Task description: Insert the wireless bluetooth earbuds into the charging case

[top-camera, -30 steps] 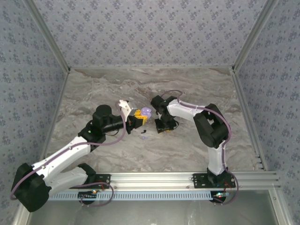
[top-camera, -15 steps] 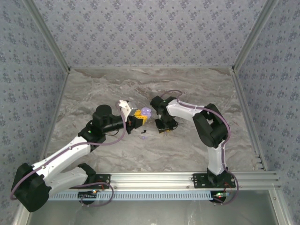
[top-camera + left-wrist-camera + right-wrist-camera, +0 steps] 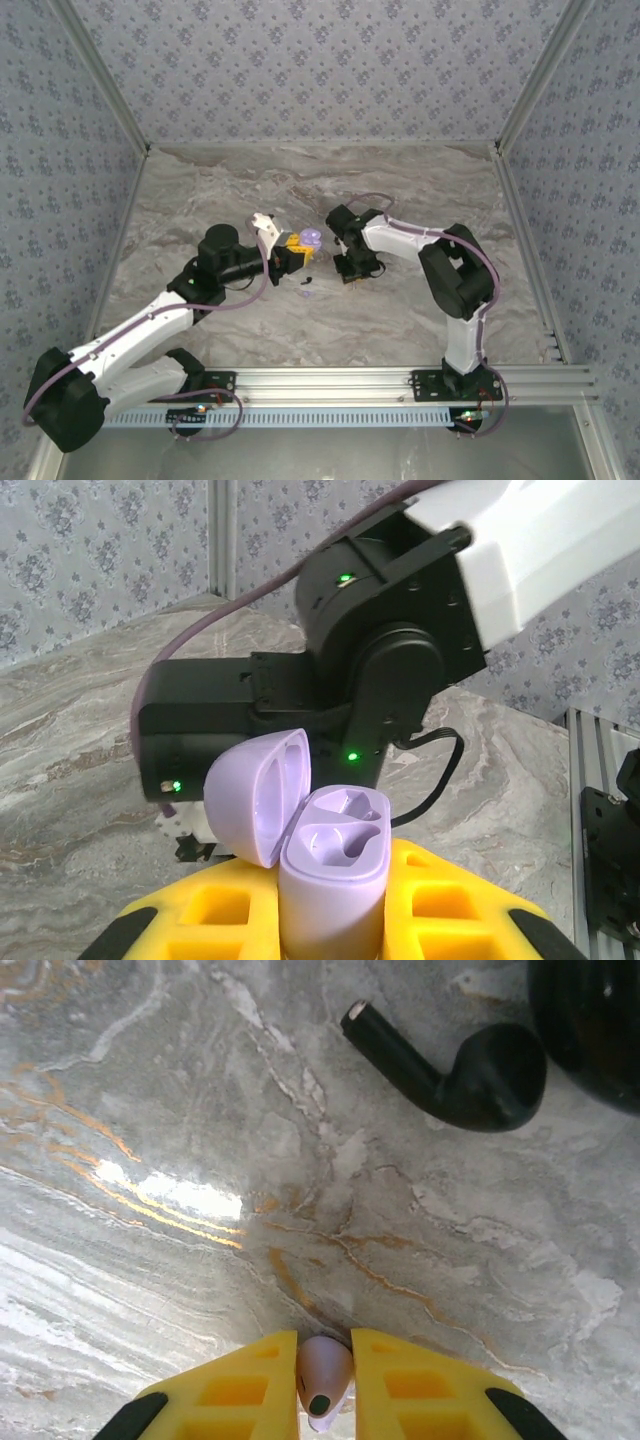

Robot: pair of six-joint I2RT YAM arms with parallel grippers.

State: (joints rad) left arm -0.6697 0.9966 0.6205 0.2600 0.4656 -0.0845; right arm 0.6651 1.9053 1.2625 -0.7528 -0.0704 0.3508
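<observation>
Table (image 3: 200,190) has a grey-brown marble-look top with glare patches in the right wrist view. Blue-grey floral wallpaper (image 3: 320,60) covers the walls at the far, left and right edges. Aluminium posts stand in the far corners, and an aluminium rail (image 3: 400,378) runs along the near edge and carries both arm bases.

Left gripper (image 3: 293,252) is around the middle of the table, its yellow fingers (image 3: 450,910) clamped on the lavender charging case (image 3: 330,880). The case stands upright with its lid (image 3: 255,795) swung open to the side, and both moulded wells are bare. The right arm (image 3: 390,670), black and white with green lights, sits just behind it.

Right gripper (image 3: 352,270) is just right of the case and points down close to the table. It is closed, pinching a lavender earbud (image 3: 323,1365) between its yellow fingertips.

A black earbud (image 3: 470,1070) lies loose on the table ahead of the right gripper, with its stem pointing away. A black rounded body (image 3: 590,1030) is just beside it, cut off by the frame edge, so what it is cannot be told.

A small lavender piece (image 3: 307,293) lies on the table just toward the near edge from the left gripper, too small to make out.
</observation>
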